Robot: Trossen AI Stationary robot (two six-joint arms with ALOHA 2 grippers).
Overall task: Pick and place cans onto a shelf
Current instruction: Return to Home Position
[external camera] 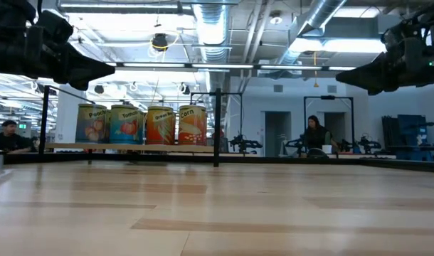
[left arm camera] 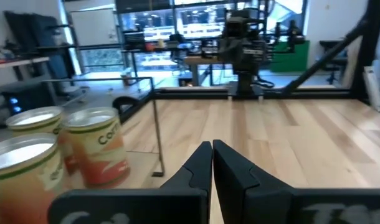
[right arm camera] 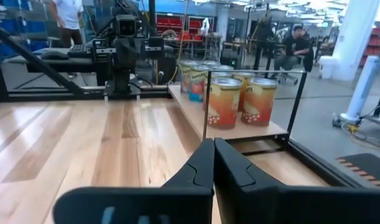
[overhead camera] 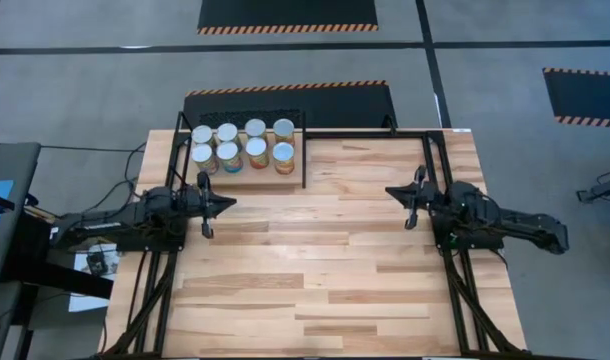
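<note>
Eight shiny-topped cylindrical cans [overhead camera: 230, 155] on pale wooden shelf [overhead camera: 250, 180]; left claw [overhead camera: 228, 203], right claw [overhead camera: 393, 191] both closed, empty.

Low view: four cans stand in a row on the shelf [external camera: 67, 147], each w/ a word near the label's top. From the left:
- peach can [external camera: 92, 124]: "Peach…", end lost round the curve.
- tomato can [external camera: 124, 125]: "Tomat…", also cut off.
- green-bean can [external camera: 160, 125]: "Green Be…".
- corn can [external camera: 193, 125]: "Corn", in full.

Left wrist view: orange-labelled can [left arm camera: 96, 149] shows "Corn", in full.

Right wrist view: labels on the shelf cans [right arm camera: 224, 102] carry print, too small to read.
</note>
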